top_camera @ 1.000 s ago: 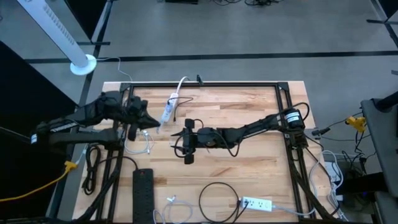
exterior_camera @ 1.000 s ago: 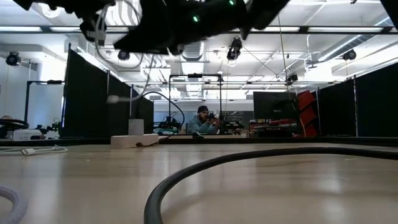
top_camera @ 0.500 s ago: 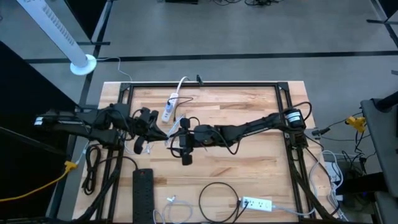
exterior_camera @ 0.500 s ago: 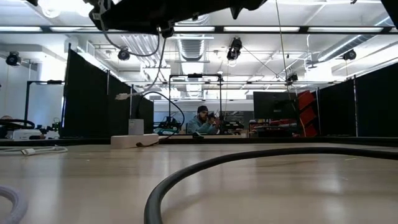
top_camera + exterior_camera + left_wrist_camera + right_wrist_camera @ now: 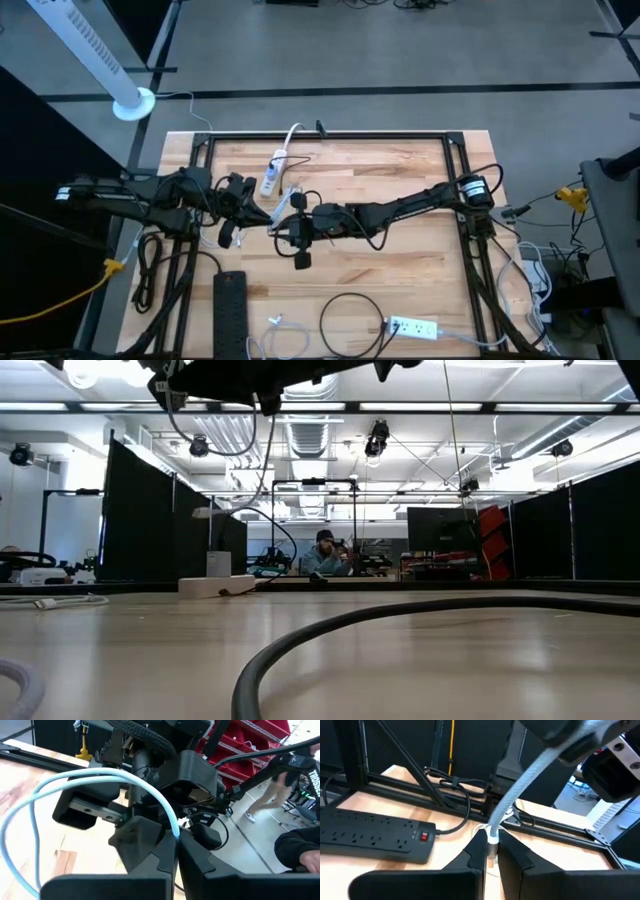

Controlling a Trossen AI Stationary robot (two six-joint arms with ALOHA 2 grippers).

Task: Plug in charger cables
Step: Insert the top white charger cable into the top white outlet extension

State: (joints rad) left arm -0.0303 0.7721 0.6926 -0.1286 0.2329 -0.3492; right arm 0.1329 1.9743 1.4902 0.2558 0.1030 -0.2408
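I'm watching both grippers meeting over the middle of the table (image 5: 400,170), each gripping the same white cable (image 5: 65,777).

Left gripper (image 5: 176,837): fingers pinched nearly together on the white cable, which is arching away from the tips in a loop and curving back down past the wrist. In the high view the left gripper (image 5: 262,215) is sitting just left of centre, its arm reaching in from the left edge.

Right gripper (image 5: 491,845): fingers narrowed on the cable's end, a small plug showing between the tips; the white cable (image 5: 530,772) is rising from there toward the left arm. From above, the right gripper (image 5: 285,222) is almost touching the left one, its arm stretching in from the right side.

Beyond them I'm seeing:
- a white strip (image 5: 270,172) just on the far side of the grippers, lying at a slant
- a black strip (image 5: 229,310) at the near left edge, also showing in the right wrist view (image 5: 375,837)
- a second white strip (image 5: 412,326) at the near edge, right of centre
- a black cable (image 5: 350,320) looped beside it, sweeping across the low view (image 5: 400,622)
- a person (image 5: 325,555) seated far off in the room.
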